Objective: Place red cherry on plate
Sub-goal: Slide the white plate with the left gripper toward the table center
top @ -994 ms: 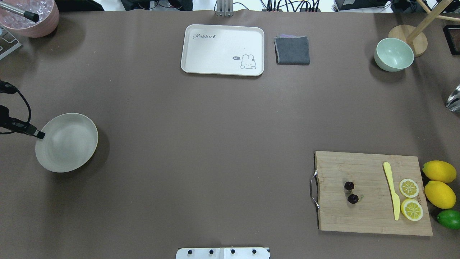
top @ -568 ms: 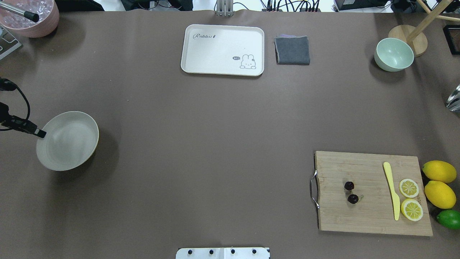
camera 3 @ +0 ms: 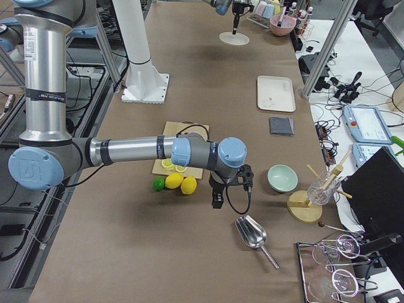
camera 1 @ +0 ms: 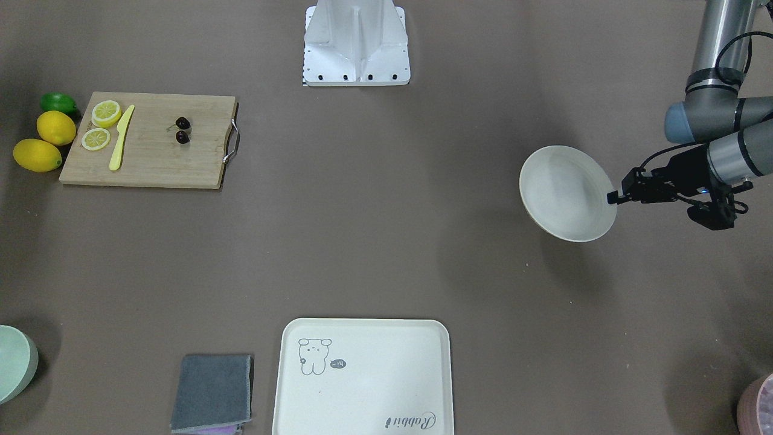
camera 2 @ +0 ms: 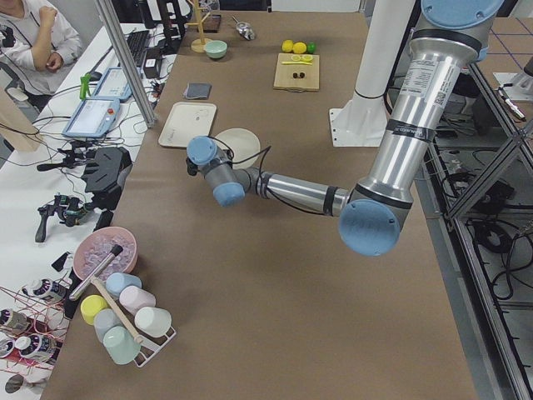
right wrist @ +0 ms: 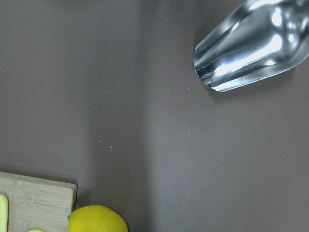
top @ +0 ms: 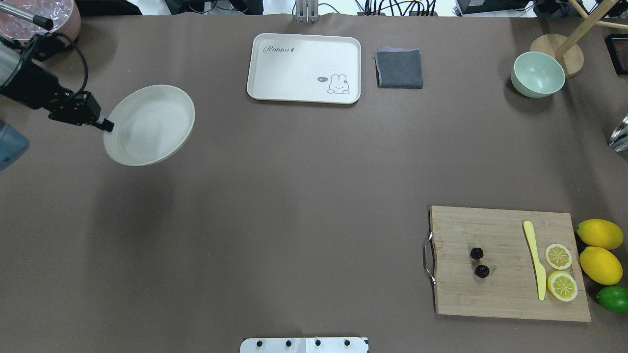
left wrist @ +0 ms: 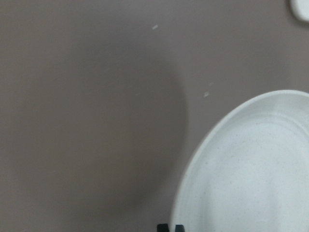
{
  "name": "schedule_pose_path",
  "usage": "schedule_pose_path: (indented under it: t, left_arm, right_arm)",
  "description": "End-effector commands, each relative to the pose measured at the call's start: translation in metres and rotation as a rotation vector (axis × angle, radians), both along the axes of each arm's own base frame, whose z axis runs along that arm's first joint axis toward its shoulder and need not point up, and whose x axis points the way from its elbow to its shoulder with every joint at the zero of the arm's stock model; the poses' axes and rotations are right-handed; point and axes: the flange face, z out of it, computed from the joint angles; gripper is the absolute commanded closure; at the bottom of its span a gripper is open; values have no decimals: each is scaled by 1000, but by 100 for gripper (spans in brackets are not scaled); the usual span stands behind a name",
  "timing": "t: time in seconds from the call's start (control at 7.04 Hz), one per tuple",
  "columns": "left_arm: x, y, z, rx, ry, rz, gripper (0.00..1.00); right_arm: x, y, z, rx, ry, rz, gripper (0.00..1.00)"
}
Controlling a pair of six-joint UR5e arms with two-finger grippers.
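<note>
The red cherry (top: 479, 262), a pair of dark round fruits, lies on the wooden cutting board (top: 505, 289) at the near right; it also shows in the front view as the cherry (camera 1: 182, 130). The off-white plate (top: 152, 122) hangs above the table at the far left, casting a shadow below. My left gripper (top: 109, 126) is shut on its left rim. The front view shows the same pinch of gripper (camera 1: 612, 197) on plate (camera 1: 564, 193). The left wrist view has the plate (left wrist: 251, 179) at lower right. My right gripper (camera 3: 216, 201) shows in the exterior right view beyond the lemons, and I cannot tell its state.
A cream tray (top: 304, 66), grey cloth (top: 399, 68) and green bowl (top: 537, 73) line the far side. A yellow knife (top: 535, 260) and lemon halves (top: 559, 269) sit on the board, two lemons (top: 599, 250) and a lime (top: 613, 298) by it. A metal scoop (right wrist: 251, 48) lies near my right wrist.
My left gripper has carried the plate from the table's left edge up, away from the robot and toward the middle. The cherry and cutting board have not moved.
</note>
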Motion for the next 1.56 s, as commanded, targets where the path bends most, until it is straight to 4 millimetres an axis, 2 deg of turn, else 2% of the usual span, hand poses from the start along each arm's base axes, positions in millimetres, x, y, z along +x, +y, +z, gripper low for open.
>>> schedule_pose_path:
  t: [0.0,0.14,0.28,0.43,0.71,0.99,1.14,1.42]
  left_arm:
    - [79,19,-134,-65,-20,-45,100]
    - [122,36,-169,-47,-68,-83,100]
    - [170,55,-196,-34,-128,-95,100]
    - [205,73,-200,-10,-171,-108,100]
    - [266,120,-179,41,-244,-111,100]
    - [290,143,-161,63,-286,-115,100]
    - [308,163,-157,81,-297,-103,100]
    - [310,164,-157,91,-301,-107,100]
  right_arm:
    - [-1,-1,-6,-8,-17,18,0]
    - [-1,-2,-7,-7,-16,18,0]
    - [-1,-4,-8,-4,-16,18,0]
    - [-1,-4,-8,-5,-16,18,0]
    - [-1,-3,-11,-4,-17,22,0]
    - [1,-2,-12,-6,-19,30,0]
    - [1,-2,-14,-4,-19,30,0]
    - [1,-1,-14,-6,-20,30,0]
